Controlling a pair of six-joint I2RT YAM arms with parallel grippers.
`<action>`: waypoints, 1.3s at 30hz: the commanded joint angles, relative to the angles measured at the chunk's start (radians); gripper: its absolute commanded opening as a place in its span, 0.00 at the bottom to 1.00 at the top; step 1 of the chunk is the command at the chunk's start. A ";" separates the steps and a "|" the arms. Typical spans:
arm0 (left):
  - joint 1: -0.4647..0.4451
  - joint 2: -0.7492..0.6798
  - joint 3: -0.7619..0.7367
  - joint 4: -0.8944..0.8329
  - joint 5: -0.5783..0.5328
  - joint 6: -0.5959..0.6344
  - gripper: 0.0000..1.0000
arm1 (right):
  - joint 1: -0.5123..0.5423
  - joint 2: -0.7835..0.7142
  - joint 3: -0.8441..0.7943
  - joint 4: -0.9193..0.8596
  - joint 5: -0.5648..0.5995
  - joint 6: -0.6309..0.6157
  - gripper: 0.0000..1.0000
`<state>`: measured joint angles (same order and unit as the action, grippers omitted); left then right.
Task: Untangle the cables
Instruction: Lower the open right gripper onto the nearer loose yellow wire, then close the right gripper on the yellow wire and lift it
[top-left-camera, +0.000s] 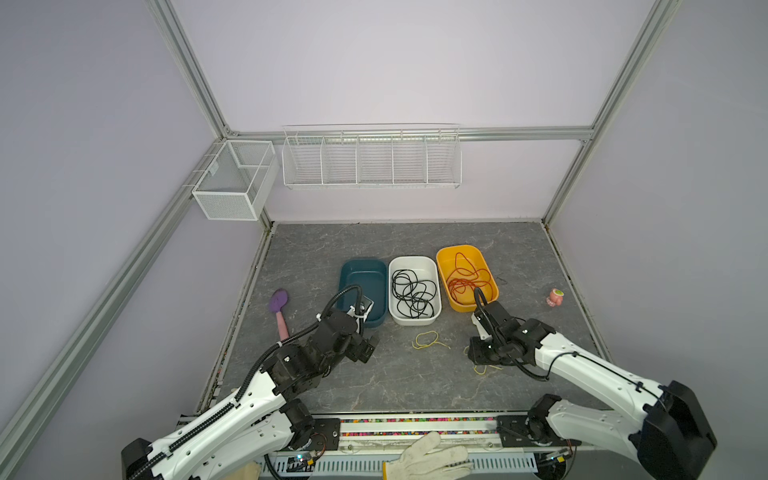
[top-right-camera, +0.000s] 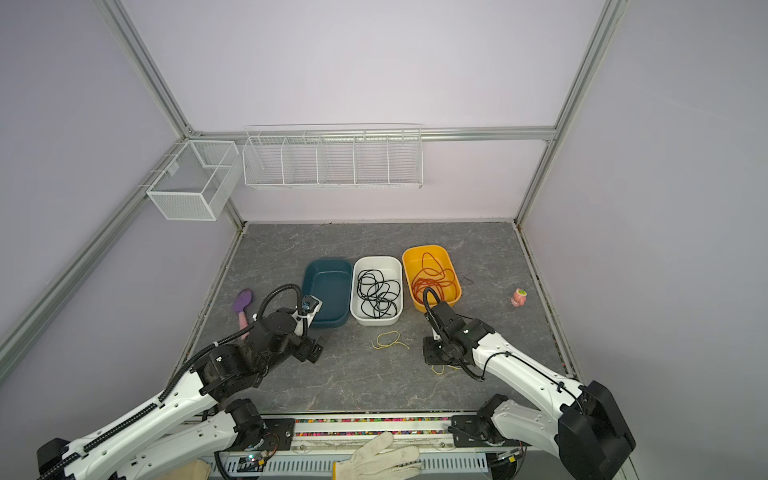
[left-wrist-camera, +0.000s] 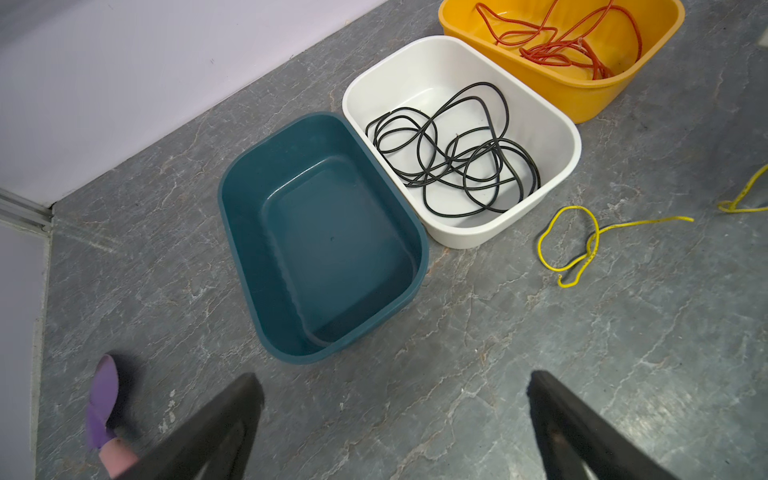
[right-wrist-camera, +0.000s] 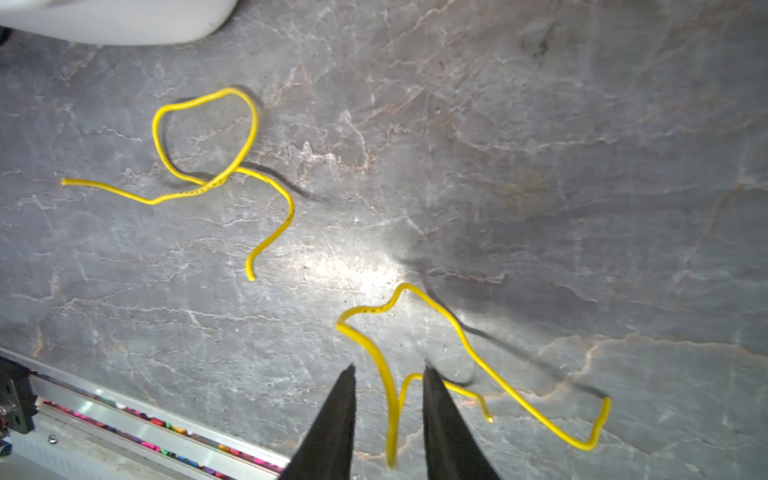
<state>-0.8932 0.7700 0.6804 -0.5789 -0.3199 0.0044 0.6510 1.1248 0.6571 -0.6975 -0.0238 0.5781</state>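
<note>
Two pale yellow cables lie loose on the grey table. One yellow cable (right-wrist-camera: 478, 357) runs between the fingers of my right gripper (right-wrist-camera: 390, 369), whose jaws stand narrowly apart around it with a gap on each side. The other yellow cable (right-wrist-camera: 208, 97) forms a loop further off, seen in both top views (top-left-camera: 430, 340). A tangled black cable (top-left-camera: 413, 293) fills the white bin (top-left-camera: 415, 321). A red cable (top-left-camera: 467, 282) lies in the yellow bin (top-left-camera: 442, 266). My left gripper (left-wrist-camera: 395, 384) hangs open above bare table, in front of the empty teal bin (left-wrist-camera: 245, 232).
A purple and pink spatula (top-left-camera: 279, 305) lies left of the teal bin. A small pink toy (top-left-camera: 555, 297) stands at the right. A white wire rack (top-left-camera: 371, 160) hangs on the back wall and a mesh basket (top-left-camera: 235, 178) on the left wall. A white glove (top-left-camera: 428, 457) rests at the front rail.
</note>
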 joint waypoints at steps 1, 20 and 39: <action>-0.005 -0.011 -0.012 0.020 0.012 0.022 0.99 | 0.010 0.010 -0.009 0.001 -0.009 0.003 0.21; -0.003 -0.215 -0.049 0.064 -0.244 0.032 0.99 | 0.081 -0.008 0.174 -0.065 -0.012 0.011 0.07; 0.000 -0.260 -0.068 0.103 -0.311 0.036 0.99 | 0.219 0.445 0.748 -0.025 -0.072 -0.020 0.07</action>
<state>-0.8932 0.5159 0.6228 -0.4953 -0.6128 0.0311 0.8555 1.5192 1.3308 -0.7349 -0.0696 0.5743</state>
